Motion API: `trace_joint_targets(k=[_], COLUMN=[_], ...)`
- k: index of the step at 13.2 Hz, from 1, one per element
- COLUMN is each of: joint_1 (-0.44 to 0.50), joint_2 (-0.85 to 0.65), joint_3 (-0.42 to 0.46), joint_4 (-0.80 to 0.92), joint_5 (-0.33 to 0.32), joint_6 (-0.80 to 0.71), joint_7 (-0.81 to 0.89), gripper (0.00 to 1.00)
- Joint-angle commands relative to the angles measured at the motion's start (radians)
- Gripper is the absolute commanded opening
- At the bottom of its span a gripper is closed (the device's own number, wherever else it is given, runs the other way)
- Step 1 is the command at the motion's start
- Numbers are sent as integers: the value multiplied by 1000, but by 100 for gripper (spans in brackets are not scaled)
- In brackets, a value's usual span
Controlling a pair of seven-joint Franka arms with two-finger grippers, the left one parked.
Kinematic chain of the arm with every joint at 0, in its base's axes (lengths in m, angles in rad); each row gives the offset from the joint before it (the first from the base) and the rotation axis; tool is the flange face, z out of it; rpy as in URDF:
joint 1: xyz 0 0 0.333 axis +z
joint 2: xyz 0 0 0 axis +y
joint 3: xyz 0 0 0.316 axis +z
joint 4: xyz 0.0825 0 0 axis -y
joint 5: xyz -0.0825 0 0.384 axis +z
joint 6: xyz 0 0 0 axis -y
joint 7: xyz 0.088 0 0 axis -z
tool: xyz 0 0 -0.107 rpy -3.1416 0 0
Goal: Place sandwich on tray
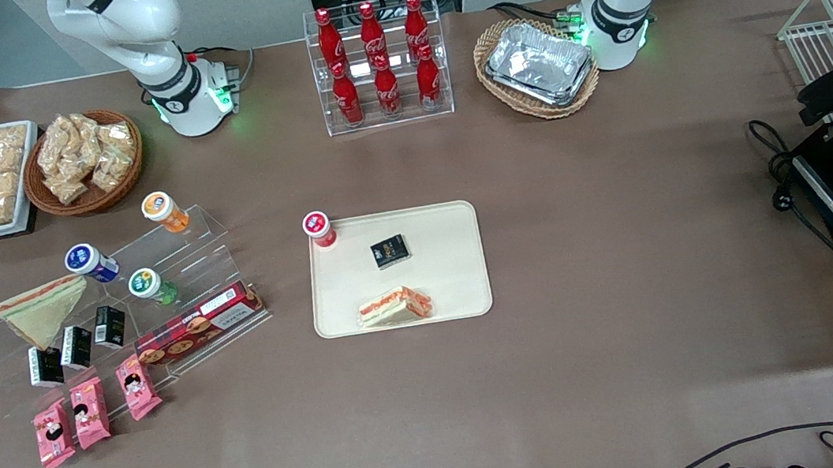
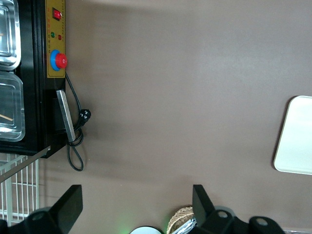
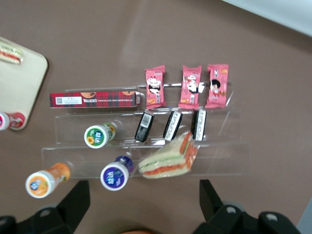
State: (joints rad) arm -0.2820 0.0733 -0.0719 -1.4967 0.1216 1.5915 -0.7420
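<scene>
**Front view: sandwich lies on the tray, gripper open above the stand**

A brown table (image 1: 587,261) carries everything. Near its middle sits the beige tray (image 1: 453,269). Toward the working arm's end stands a clear stepped stand (image 1: 212,251) with bottles and snack packs. In the right wrist view the gripper (image 3: 142,195) hangs above that stand, its two fingers (image 3: 78,197) spread wide with nothing between them. The sandwich (image 1: 395,306) rests flat on the tray, by the rim nearest the front camera. A second, paler sandwich (image 1: 40,308) lies on the stand. A small black box (image 1: 390,251) sits mid-tray, apart from the sandwich, and a red-capped bottle (image 1: 320,230) lies at the tray corner farther from the camera.
</scene>
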Motion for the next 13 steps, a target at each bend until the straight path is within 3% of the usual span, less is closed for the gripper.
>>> trace_joint_targets(k=[1,4,7,9,10,13], joint_1=[-32,9,98,173,194,193], joint_2=[-40,-47,-44,-41,-38,-30], joint_3=[15,26,24,24,24,24], joint_4=[-17,-17,-16,-16,-16,-16], joint_5=[61,49,0,-16,-40,-34], joint_6=[-33,-30,-21,-21,-21,-22], joint_7=[227,482,578,776,795,800], gripper=[100,100,100,100,100,100])
